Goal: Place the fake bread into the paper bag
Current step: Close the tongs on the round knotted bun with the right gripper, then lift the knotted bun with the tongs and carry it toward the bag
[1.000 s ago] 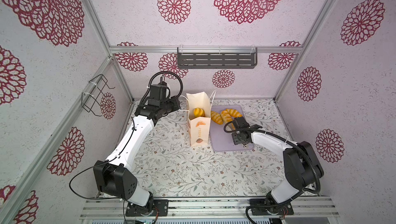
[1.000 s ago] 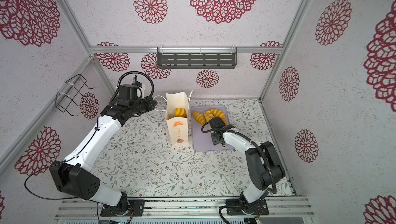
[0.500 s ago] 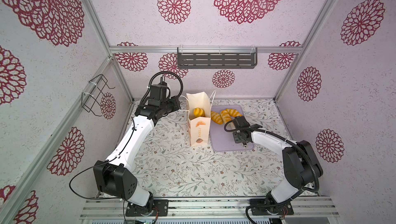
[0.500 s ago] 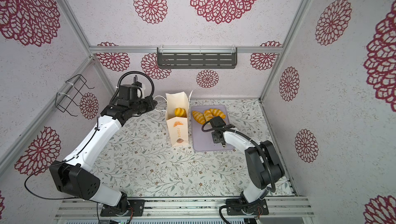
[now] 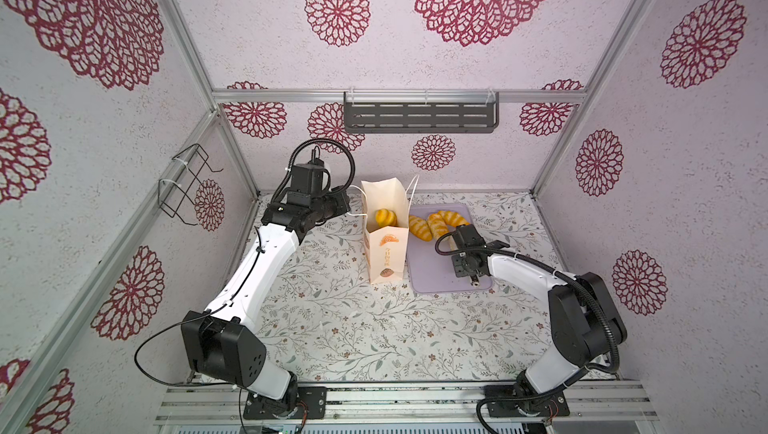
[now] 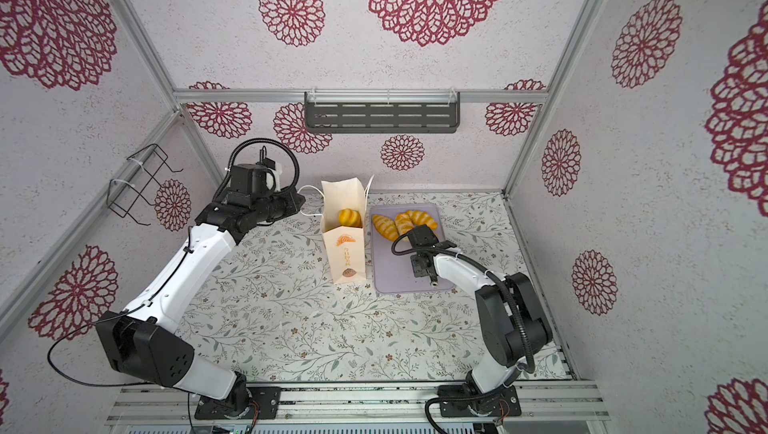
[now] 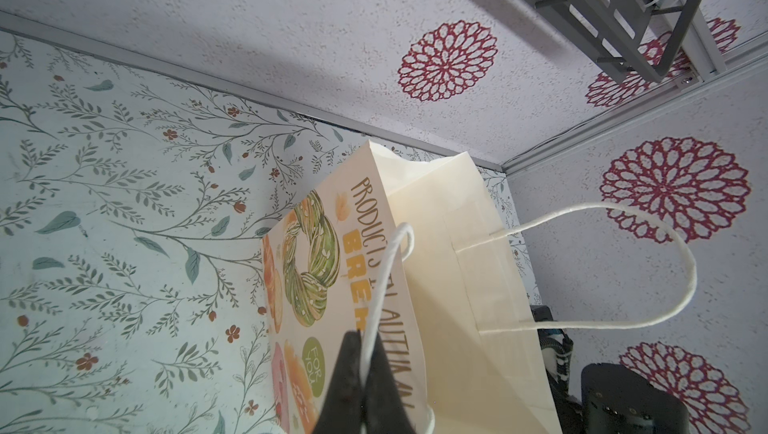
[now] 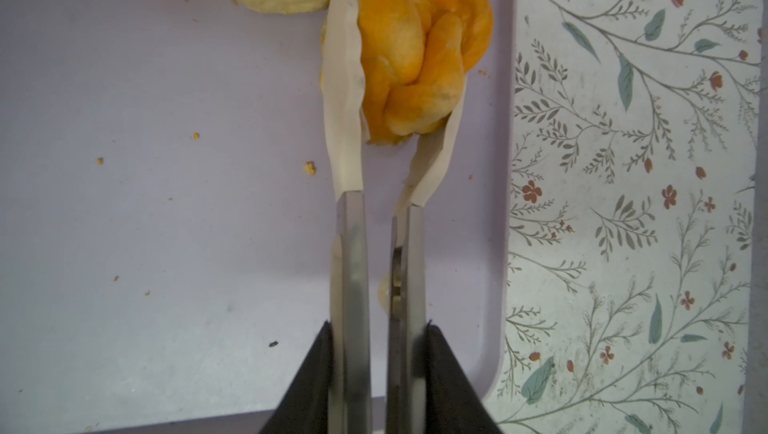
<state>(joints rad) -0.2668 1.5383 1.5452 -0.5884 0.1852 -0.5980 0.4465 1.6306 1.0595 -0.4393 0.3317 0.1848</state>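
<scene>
The paper bag (image 5: pixel 386 253) is being kept upright on the table (image 5: pixel 332 328), toward 12 o'clock. Its mouth is being held open: the cord handle (image 7: pixel 384 282) on its 9 o'clock side is being pinched by the left gripper (image 7: pixel 365 340), whose fingers are being pressed together on the cord. One piece of fake bread (image 5: pixel 385 217) is already lying inside the bag.

Just beside the bag, at its 3 o'clock, the lilac tray (image 5: pixel 432 278) is lying flat. The breads left on it are being kept in a cluster at its 12 o'clock end, and at least three are being shown in both top views.

The change within the last second is at the right gripper (image 8: pixel 379 328). Its fingers are being pressed onto the two metal arms of a pair of tongs (image 8: pixel 353 245), and that squeeze has been tightened. The arms are now being held almost parallel with only a narrow gap, and the cream tips are being closed around a braided roll (image 8: pixel 411 58) near the tray's 3 o'clock edge. The roll is not yet being lifted off the tray.

The grasp is therefore being judged as nearly made. A lift and a carry toward 9 o'clock, over the open mouth, are being called for next. The roll looks soft, so a slip from the tips is being counted as the main risk.
</scene>
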